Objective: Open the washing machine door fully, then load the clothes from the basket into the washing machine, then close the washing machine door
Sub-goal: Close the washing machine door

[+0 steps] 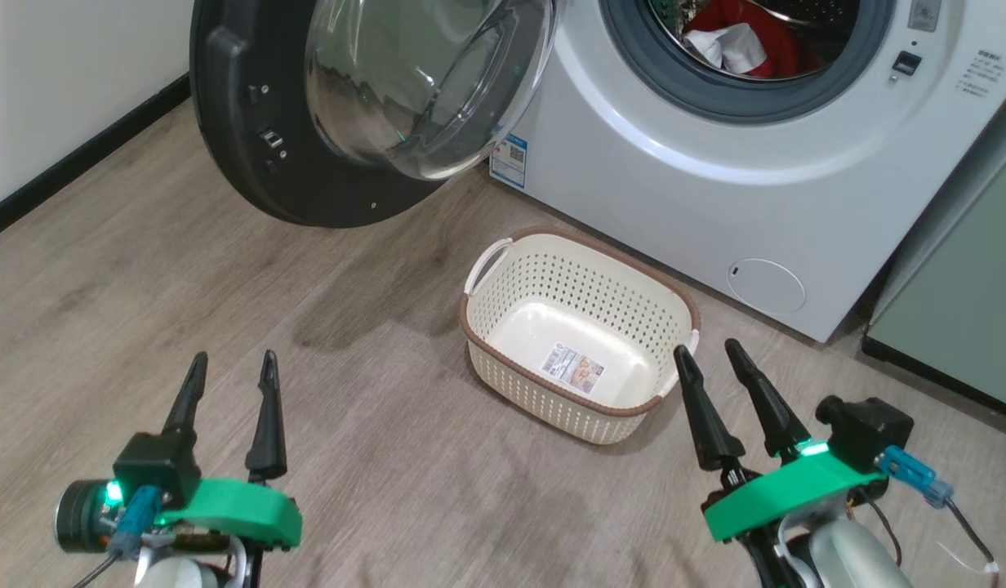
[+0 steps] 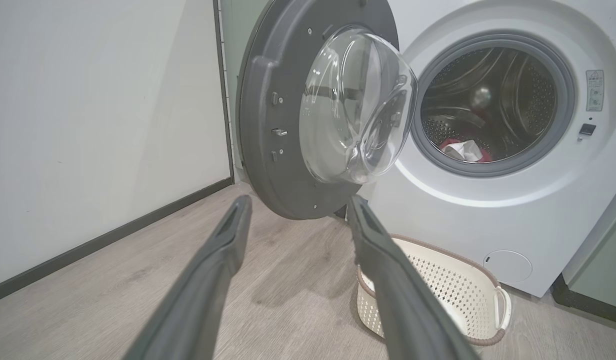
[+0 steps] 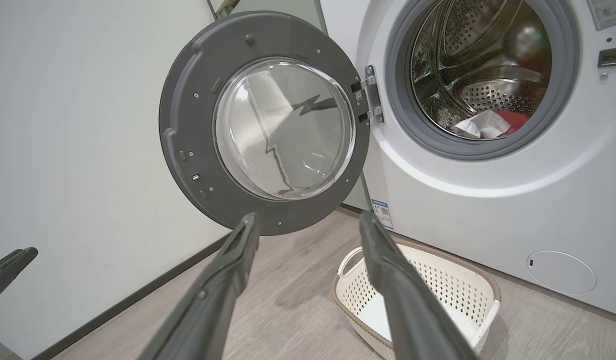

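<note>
By my reading the loading is done and closing the door is the step in hand. The left hand hangs low over the floor, its fingers apart with nothing between them. The door stands swung wide open ahead of and above it, well apart, its glass bowl turned toward the robot. Further right, the basket sits on the floor just before the washing machine, empty but for a sticker on its bottom. The clothes lie inside the machine, red with a white piece on top. The right hand, fingers apart and empty, hovers near the basket's right end. Next, a hand must reach the door's free edge and push it round until it latches; the left looks nearer.
</note>
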Motion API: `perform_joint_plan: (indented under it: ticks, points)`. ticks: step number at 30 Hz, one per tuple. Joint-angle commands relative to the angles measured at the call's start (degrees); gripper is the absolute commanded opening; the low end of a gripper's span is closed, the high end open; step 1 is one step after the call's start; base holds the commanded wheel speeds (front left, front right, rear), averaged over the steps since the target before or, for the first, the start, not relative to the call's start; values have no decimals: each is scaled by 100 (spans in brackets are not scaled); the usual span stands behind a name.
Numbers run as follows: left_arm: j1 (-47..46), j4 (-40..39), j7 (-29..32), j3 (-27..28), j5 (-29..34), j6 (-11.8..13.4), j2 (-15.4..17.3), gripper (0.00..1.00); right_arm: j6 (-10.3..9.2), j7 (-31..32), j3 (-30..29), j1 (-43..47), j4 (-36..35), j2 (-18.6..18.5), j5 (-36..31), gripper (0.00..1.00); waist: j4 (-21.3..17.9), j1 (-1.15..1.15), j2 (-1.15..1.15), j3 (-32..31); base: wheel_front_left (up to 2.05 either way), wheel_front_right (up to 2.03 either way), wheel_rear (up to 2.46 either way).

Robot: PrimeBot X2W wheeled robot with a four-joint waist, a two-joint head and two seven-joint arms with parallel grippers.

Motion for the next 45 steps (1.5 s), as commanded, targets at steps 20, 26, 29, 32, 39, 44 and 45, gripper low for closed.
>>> perform_joint_plan:
  ticks: [20, 26, 29, 32, 39, 44, 45]
  points:
    - [-131, -267, -55, 208, -50, 145, -3, 100, 0, -37, 180, -354, -133, -102, 53, 100, 0, 0, 0, -7, 0, 0, 0]
    - [-128, -284, -55, 236, -64, 162, -4, 100, 0, -37, 162, -358, -130, -107, 66, 100, -5, 0, 0, -12, 0, 0, 0]
    - [-124, -290, -55, 248, -59, 173, -4, 100, 0, -37, 146, -352, -128, -107, 65, 100, -9, 0, 0, -18, 0, 0, 0]
    - [-126, -292, -55, 239, -42, 167, -4, 100, 0, -37, 125, -349, -137, -105, 58, 100, -7, 0, 0, -14, 0, 0, 0]
    - [-127, -318, -55, 209, -84, 176, -4, 100, 0, -37, 120, -332, -157, -103, 41, 100, 10, 0, 0, 9, 0, 0, 0]
    - [-128, -421, -55, 224, -149, 156, -4, 0, 0, -37, 114, -319, -177, -110, 35, 100, 23, 0, 0, 21, 0, 0, 0]
    - [-125, -439, -55, 224, -151, 152, -4, 0, 0, -37, 112, -310, -182, -113, 32, 100, 26, 0, 0, 24, 0, 0, 0]
